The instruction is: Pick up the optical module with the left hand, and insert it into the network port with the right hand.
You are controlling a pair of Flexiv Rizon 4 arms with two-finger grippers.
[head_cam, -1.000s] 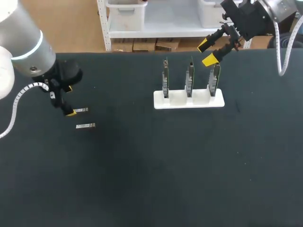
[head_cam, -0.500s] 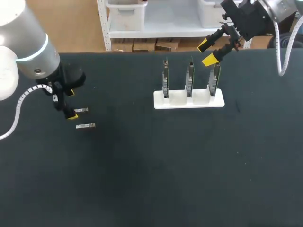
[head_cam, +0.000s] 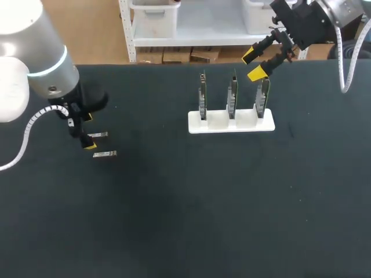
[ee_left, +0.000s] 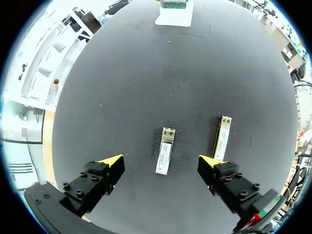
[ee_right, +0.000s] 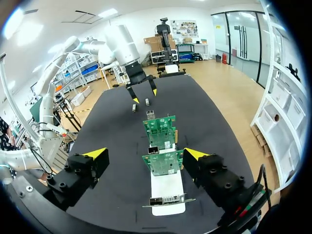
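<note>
Step in hand: the pick-up, not yet made. My left gripper [ee_left: 161, 163] hangs over the dark table [head_cam: 185, 208] with its fingers spread wide and nothing in them. One module [ee_left: 165, 151] lies flat on the table in the gap between the two yellow tips, touching neither. A second module [ee_left: 222, 138] lies just beside one fingertip, roughly parallel to the first and apart from it.

My right gripper [head_cam: 252, 63] is well apart from all this. It is open and empty, up by the right end of the white stand [head_cam: 232, 123] that holds three upright circuit boards [head_cam: 232, 95]. In the right wrist view small metal sockets show on the boards; I take these for the ports.

Next move, as I judge it: lower the left gripper straight down until the tips flank the middle module, then close across its narrow sides. Care needed — one finger would land close to the second module and could nudge it. After that comes a handover to the right gripper, before any insertion.
</note>
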